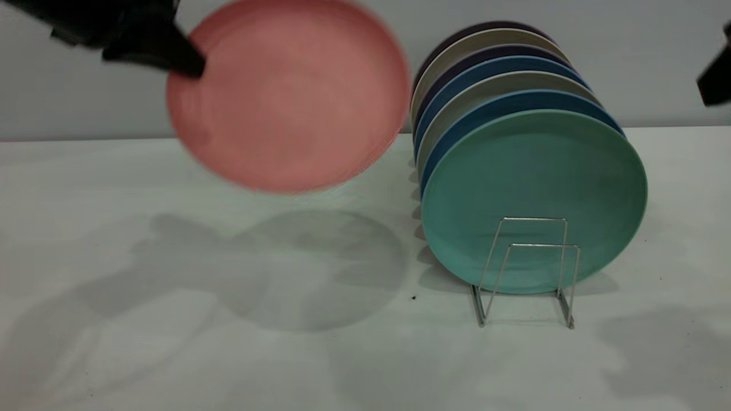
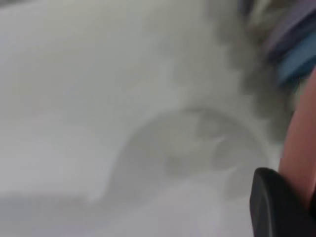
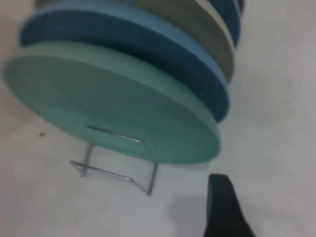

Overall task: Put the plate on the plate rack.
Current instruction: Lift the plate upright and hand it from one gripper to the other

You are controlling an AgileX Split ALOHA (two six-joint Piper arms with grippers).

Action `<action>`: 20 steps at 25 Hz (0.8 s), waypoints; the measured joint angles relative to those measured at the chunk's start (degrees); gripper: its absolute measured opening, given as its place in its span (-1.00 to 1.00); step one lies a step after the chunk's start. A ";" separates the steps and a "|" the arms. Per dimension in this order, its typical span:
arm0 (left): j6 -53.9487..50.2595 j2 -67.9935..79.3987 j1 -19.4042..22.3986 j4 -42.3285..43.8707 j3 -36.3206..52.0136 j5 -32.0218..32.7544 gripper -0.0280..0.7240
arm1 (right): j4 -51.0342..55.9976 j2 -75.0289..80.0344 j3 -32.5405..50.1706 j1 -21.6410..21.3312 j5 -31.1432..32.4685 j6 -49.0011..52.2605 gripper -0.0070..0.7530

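Left claw (image 1: 191, 65) lifts plate (image 1: 288, 94) (rack (image 1: 528, 268) nearby).

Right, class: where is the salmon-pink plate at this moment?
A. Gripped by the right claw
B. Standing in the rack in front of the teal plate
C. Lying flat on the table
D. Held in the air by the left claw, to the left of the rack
D: the plate hangs above its shadow, its edge pinched by the left claw, apart from the plate rack.
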 joint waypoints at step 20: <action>15.49 -2.29 -0.18 -16.48 0.01 12.75 -0.88 | 70.63 0.28 -10.25 2.88 16.90 -64.45 0.16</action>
